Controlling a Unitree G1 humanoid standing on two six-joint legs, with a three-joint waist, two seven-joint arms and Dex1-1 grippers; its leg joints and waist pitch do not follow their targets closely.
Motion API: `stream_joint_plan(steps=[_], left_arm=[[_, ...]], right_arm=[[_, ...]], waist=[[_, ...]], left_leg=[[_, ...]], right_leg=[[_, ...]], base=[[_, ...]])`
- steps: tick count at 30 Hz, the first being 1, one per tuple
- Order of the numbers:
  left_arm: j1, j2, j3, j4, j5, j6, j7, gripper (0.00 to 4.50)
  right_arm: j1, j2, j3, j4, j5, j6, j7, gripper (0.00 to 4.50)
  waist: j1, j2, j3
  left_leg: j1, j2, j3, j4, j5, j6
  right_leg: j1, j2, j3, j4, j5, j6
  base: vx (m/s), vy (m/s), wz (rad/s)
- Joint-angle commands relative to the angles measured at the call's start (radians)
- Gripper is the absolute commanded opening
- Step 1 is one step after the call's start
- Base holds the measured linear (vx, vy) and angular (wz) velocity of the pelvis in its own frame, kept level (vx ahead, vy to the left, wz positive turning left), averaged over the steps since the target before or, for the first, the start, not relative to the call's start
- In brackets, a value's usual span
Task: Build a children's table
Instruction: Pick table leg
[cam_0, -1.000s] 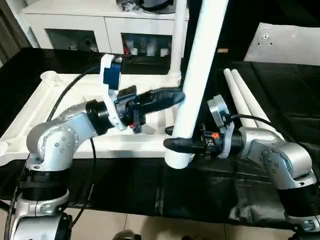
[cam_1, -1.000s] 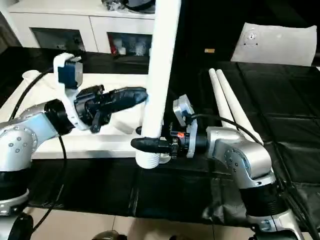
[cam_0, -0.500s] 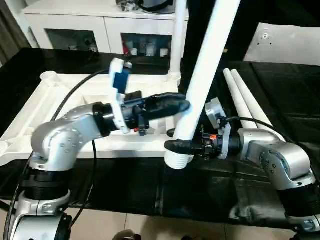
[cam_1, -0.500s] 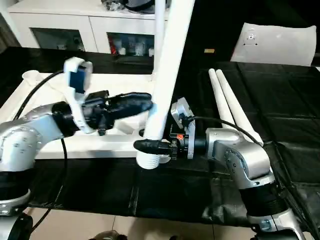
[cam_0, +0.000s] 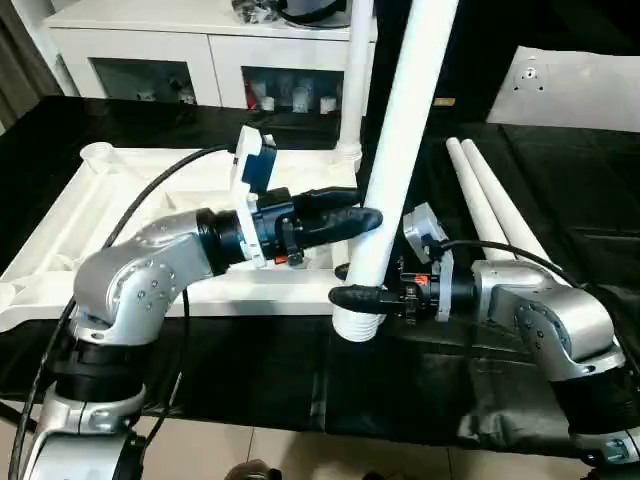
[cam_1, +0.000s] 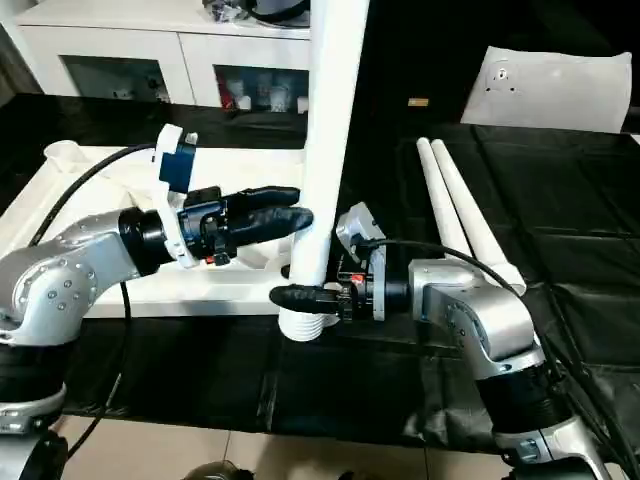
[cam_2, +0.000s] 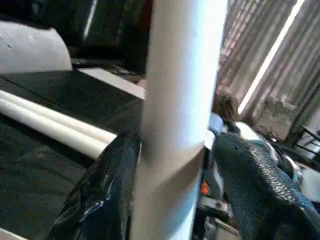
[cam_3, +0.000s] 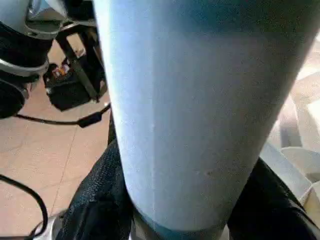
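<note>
Left hand (cam_0: 362, 222) now spread around leg (cam_0: 400, 150); right hand (cam_0: 345, 296) clamps its base

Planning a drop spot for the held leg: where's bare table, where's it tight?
Free: black table cover right of the two loose legs. Crowded: near tabletop corner, where left gripper and right gripper flank the upright leg.

upright long white tapered tubular leg (cam_0: 395, 170) blocks table's front edge at middle; two spare white legs (cam_0: 490, 205) bar right side; bare black cover (cam_0: 250, 365) along front edge.
</note>
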Motion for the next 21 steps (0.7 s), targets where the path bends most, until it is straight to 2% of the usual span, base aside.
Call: stream_joint_plan(steps=[1, 2, 3, 5, 8, 10, 11, 12, 15, 17, 18, 20, 21], left_arm=[[0.006, 0.003, -0.024, -0.029, 0.012, 0.004, -0.003, 2.80], [0.009, -0.003, -0.027, -0.024, 0.017, 0.006, 0.007, 2.80], [0.009, -0.016, -0.020, -0.014, 0.006, 0.022, 0.025, 2.80], [0.004, -0.035, 0.000, 0.000, -0.007, 0.031, 0.050, 3.15], [0.000, -0.048, 0.016, 0.006, -0.014, 0.028, 0.076, 3.28], [0.002, -0.044, 0.009, 0.000, -0.005, 0.010, 0.067, 3.53], [0.004, -0.045, 0.008, -0.001, -0.002, 0.003, 0.064, 3.05], [0.005, -0.049, 0.011, 0.006, 0.009, -0.008, 0.068, 2.94], [0.004, -0.062, 0.025, 0.015, 0.004, -0.006, 0.084, 3.06], [0.004, -0.067, 0.031, 0.016, -0.002, -0.002, 0.092, 2.59], [0.005, -0.067, 0.031, 0.015, -0.005, -0.001, 0.095, 2.50], [0.004, -0.065, 0.029, 0.019, -0.005, 0.001, 0.102, 2.69], [0.004, -0.064, 0.029, 0.020, -0.005, 0.000, 0.102, 2.60]], right_arm=[[-0.014, -0.007, 0.013, -0.005, -0.013, -0.013, 0.005, 1.93], [-0.014, -0.012, 0.019, -0.003, -0.019, -0.010, 0.007, 1.93], [-0.015, -0.014, 0.028, 0.001, -0.031, -0.017, 0.009, 1.93], [-0.015, -0.009, 0.026, 0.005, -0.036, -0.023, 0.008, 1.93], [-0.017, -0.008, 0.024, 0.008, -0.036, -0.028, 0.010, 1.93], [-0.018, -0.009, 0.027, 0.011, -0.037, -0.033, 0.011, 1.93], [-0.018, -0.008, 0.027, 0.012, -0.039, -0.034, 0.011, 1.93], [-0.020, -0.006, 0.027, 0.015, -0.041, -0.037, 0.010, 1.93], [-0.020, -0.003, 0.024, 0.018, -0.044, -0.042, 0.008, 1.93], [-0.019, -0.001, 0.023, 0.018, -0.047, -0.043, 0.007, 1.93], [-0.019, 0.000, 0.023, 0.018, -0.048, -0.044, 0.007, 1.93], [-0.019, 0.001, 0.022, 0.021, -0.050, -0.048, 0.005, 1.93], [-0.019, 0.001, 0.023, 0.021, -0.051, -0.049, 0.005, 1.93]], waist=[[0.002, -0.013, -0.076], [0.000, -0.017, -0.075], [0.001, -0.015, -0.074], [0.000, -0.015, -0.074], [0.000, -0.018, -0.075], [0.001, -0.019, -0.075], [0.001, -0.019, -0.074], [0.000, -0.020, -0.075], [0.000, -0.019, -0.075], [0.000, -0.020, -0.075], [0.000, -0.020, -0.076], [0.001, -0.018, -0.076], [0.001, -0.018, -0.076]], left_leg=[[0.012, 0.093, -0.042, -0.066, -0.103, 0.037], [0.011, 0.093, -0.042, -0.066, -0.105, 0.038], [0.012, 0.094, -0.042, -0.066, -0.110, 0.035], [0.012, 0.093, -0.042, -0.066, -0.116, 0.030], [0.011, 0.094, -0.043, -0.065, -0.120, 0.030], [0.011, 0.091, -0.042, -0.065, -0.120, 0.034], [0.012, 0.092, -0.043, -0.065, -0.117, 0.036], [0.011, 0.092, -0.043, -0.065, -0.115, 0.036], [0.011, 0.092, -0.042, -0.064, -0.114, 0.037], [0.011, 0.092, -0.042, -0.064, -0.110, 0.038], [0.011, 0.092, -0.042, -0.064, -0.110, 0.039], [0.011, 0.094, -0.044, -0.065, -0.108, 0.040], [0.011, 0.093, -0.043, -0.065, -0.110, 0.040]], right_leg=[[0.055, -0.108, 0.085, -0.071, -0.341, -0.083], [0.056, -0.108, 0.086, -0.072, -0.347, -0.080], [0.054, -0.108, 0.085, -0.074, -0.358, -0.078], [0.056, -0.109, 0.084, -0.075, -0.367, -0.076], [0.056, -0.109, 0.084, -0.076, -0.369, -0.075], [0.056, -0.109, 0.084, -0.078, -0.375, -0.068], [0.055, -0.108, 0.084, -0.077, -0.376, -0.066], [0.055, -0.108, 0.084, -0.077, -0.375, -0.065], [0.055, -0.108, 0.084, -0.077, -0.370, -0.066], [0.056, -0.108, 0.083, -0.077, -0.367, -0.067], [0.056, -0.108, 0.083, -0.077, -0.364, -0.068], [0.055, -0.108, 0.083, -0.075, -0.359, -0.072], [0.055, -0.107, 0.083, -0.074, -0.352, -0.076]], base=[[0.000, 0.000, 0.00], [0.000, 0.000, 0.00], [0.000, 0.000, 0.00], [0.000, 0.000, 0.00], [0.000, 0.000, 0.00], [0.000, 0.000, 0.00], [0.000, 0.000, 0.00], [0.000, 0.000, 0.00], [0.000, 0.000, 0.00], [0.000, 0.000, 0.00], [0.000, 0.000, 0.00], [0.000, 0.000, 0.00], [0.000, 0.000, 0.00]])
